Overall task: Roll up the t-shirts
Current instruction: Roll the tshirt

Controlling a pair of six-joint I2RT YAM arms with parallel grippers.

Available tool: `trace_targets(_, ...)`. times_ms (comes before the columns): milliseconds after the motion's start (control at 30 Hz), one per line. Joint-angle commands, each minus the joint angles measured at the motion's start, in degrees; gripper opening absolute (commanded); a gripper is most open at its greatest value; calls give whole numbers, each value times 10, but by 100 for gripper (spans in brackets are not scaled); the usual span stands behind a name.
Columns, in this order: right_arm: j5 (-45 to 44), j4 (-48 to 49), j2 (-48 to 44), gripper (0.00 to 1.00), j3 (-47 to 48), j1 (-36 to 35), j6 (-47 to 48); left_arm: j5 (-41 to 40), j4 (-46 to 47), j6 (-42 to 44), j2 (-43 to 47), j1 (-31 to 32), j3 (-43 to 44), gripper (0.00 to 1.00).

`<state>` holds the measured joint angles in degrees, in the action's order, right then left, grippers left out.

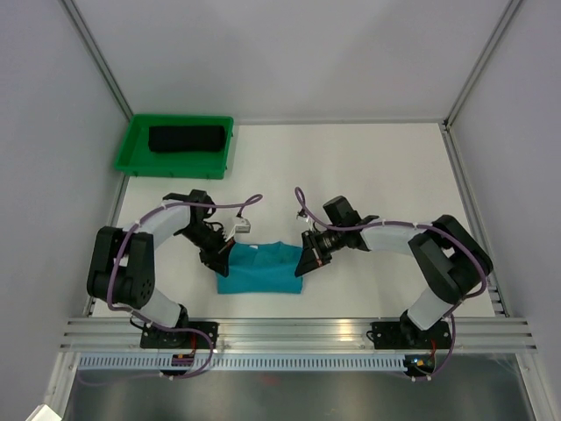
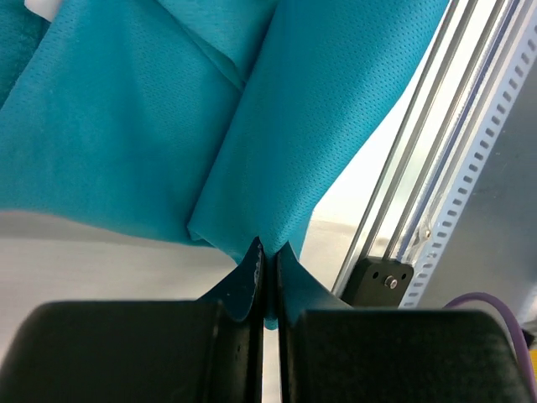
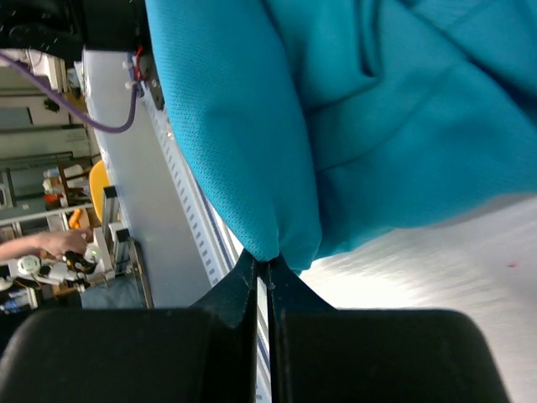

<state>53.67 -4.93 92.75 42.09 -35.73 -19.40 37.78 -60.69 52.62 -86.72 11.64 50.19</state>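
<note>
The table (image 1: pixel 368 167) lies under the left gripper (image 1: pixel 221 261) and the right gripper (image 1: pixel 305 261). The tray (image 1: pixel 131 151) sits well beyond the left gripper, toward the far left corner. The teal shirt (image 1: pixel 261 270) lies folded between the two grippers, with one side edge at each. The black shirt (image 1: pixel 185 139) lies rolled in the tray, well apart from both grippers. The left gripper is pinched closed on a fold of the teal shirt at its tips. The right gripper is clamped tight on a fold at the shirt's other edge.
</note>
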Motion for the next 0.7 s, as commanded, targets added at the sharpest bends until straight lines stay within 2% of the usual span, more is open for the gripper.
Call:
trace_targets(0,-18,18,35,0,33,21,-20,5,21,-28,-42,-21,20,6)
trace_targets(100,-40,11,61,0,41,45,-7,-15,50,-46,-64,-28,32,10)
trace_targets(333,-65,61,103,0,30,49,-30,-31,89,-79,-80,-28,39,18)
trace_targets(433,-85,51,104,0,35,49,-26,-50,108,-91,-70,-28,31,26)
trace_targets(667,-101,31,117,0,41,51,-22,-94,152,-125,-8,-28,41,31)
